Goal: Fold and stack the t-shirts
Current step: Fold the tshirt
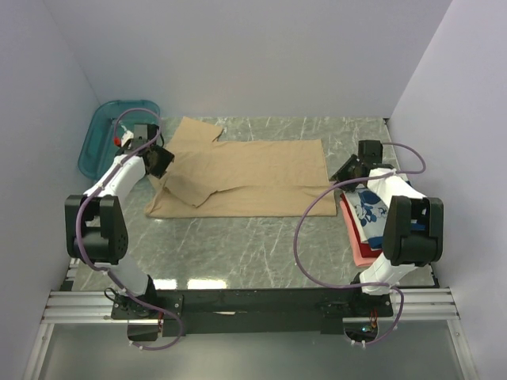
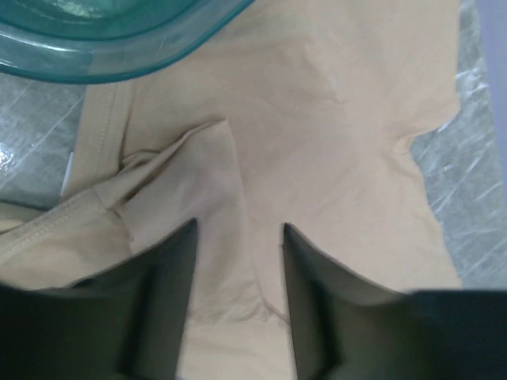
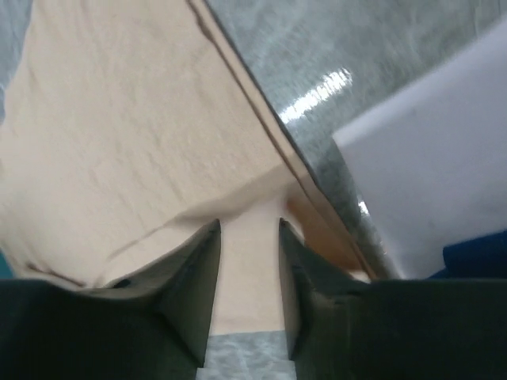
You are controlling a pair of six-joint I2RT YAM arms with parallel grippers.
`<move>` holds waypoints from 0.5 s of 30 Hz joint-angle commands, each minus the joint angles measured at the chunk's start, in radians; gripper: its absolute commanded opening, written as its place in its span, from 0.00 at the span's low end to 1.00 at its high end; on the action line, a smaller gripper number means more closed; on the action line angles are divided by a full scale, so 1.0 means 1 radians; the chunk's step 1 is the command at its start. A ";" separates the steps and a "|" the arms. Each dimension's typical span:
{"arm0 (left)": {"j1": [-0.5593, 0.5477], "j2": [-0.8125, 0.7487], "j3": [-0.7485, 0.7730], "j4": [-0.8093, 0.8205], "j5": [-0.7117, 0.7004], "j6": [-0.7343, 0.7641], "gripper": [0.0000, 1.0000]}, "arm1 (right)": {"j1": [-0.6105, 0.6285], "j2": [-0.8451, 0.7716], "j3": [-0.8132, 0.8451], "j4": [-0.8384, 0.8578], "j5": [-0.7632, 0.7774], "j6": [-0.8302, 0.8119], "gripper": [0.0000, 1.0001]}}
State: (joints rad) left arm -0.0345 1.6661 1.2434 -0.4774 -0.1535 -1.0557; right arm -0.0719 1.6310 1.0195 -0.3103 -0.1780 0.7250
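A tan t-shirt (image 1: 253,170) lies across the middle of the table, its front long edge folded inward. My left gripper (image 1: 161,162) hovers over the shirt's left end by the sleeve and collar. In the left wrist view the left gripper (image 2: 239,227) is open, with flat tan cloth (image 2: 333,119) showing between the fingers. My right gripper (image 1: 349,169) is at the shirt's right hem. In the right wrist view the right gripper (image 3: 248,226) is open a little over the tan hem (image 3: 142,142), gripping nothing. A white t-shirt with navy print (image 1: 369,207) lies on a red and pink pile (image 1: 360,247) at the right.
A teal plastic basket (image 1: 111,134) stands at the back left, close behind the left gripper, and its rim (image 2: 119,47) fills the top of the left wrist view. White walls enclose the table on three sides. Marbled grey tabletop (image 1: 238,245) shows in front of the shirt.
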 commanded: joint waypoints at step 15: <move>0.010 -0.524 -0.505 0.034 -0.054 -0.176 0.58 | 0.112 -0.350 -0.294 0.046 0.008 -0.003 0.50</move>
State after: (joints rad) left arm -0.0246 1.2163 0.7963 -0.4507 -0.1688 -1.1641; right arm 0.0124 1.3304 0.7959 -0.3016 -0.1707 0.6960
